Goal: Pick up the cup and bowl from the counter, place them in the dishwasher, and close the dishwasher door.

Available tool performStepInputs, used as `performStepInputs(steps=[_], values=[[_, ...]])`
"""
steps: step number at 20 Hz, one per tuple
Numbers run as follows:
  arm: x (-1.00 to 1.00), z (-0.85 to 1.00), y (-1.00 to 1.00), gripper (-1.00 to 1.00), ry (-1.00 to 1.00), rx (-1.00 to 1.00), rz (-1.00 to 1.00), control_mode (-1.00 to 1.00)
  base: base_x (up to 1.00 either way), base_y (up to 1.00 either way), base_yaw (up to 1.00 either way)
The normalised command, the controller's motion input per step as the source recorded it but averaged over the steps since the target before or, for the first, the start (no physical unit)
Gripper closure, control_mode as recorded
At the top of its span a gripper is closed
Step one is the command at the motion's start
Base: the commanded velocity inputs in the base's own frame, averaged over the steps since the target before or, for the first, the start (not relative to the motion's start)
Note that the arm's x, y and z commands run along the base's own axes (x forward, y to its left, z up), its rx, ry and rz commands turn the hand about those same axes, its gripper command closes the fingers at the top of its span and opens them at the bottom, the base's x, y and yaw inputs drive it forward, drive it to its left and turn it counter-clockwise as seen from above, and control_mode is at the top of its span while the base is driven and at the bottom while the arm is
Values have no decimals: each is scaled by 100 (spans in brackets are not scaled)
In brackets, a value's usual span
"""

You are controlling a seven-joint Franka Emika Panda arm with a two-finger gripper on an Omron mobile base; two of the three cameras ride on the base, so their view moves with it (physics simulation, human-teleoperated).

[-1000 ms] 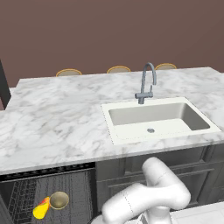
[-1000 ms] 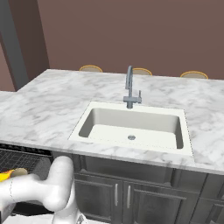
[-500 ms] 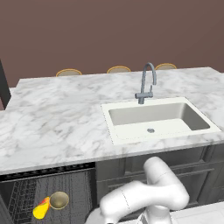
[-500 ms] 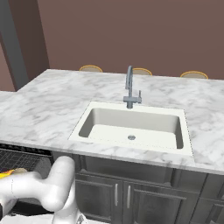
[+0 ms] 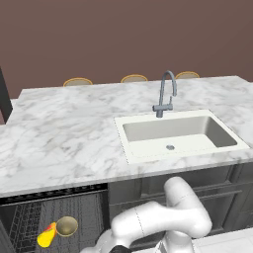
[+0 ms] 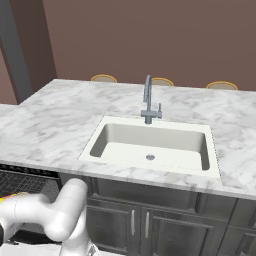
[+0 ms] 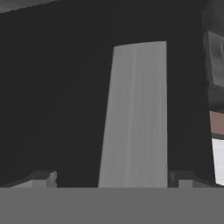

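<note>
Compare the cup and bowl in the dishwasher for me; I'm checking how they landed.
The cup is yellow with red-orange blotches; the bowl is plain tan-olive. The cup lies tipped over; the bowl sits upright, opening up. The cup is narrower, the bowl wider. Both rest side by side on the dishwasher rack.

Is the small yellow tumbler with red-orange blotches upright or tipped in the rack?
Tipped. The yellow blotched tumbler lies on its side on the grey wire rack of the dark dishwasher, beside the tan-olive bowl, which sits open side up.
</note>
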Motion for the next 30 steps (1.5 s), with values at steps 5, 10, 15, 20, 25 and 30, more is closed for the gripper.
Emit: performStepInputs(steps=[5,10,15,20,25,30], values=[[63,-8,0,-100,-30,0,0,-100,0,0,0],[67,-4,0,-100,-29,9,0,-100,0,0,0],[68,-13,0,-100,-27,23,0,-100,0,0,0],[66,-28,0,-100,-28,26,0,-100,0,0,0],[64,-34,0,-100,-26,31,0,-100,0,0,0],[48,-27,2,-100,-25,31,0,-100,0,0,0]])
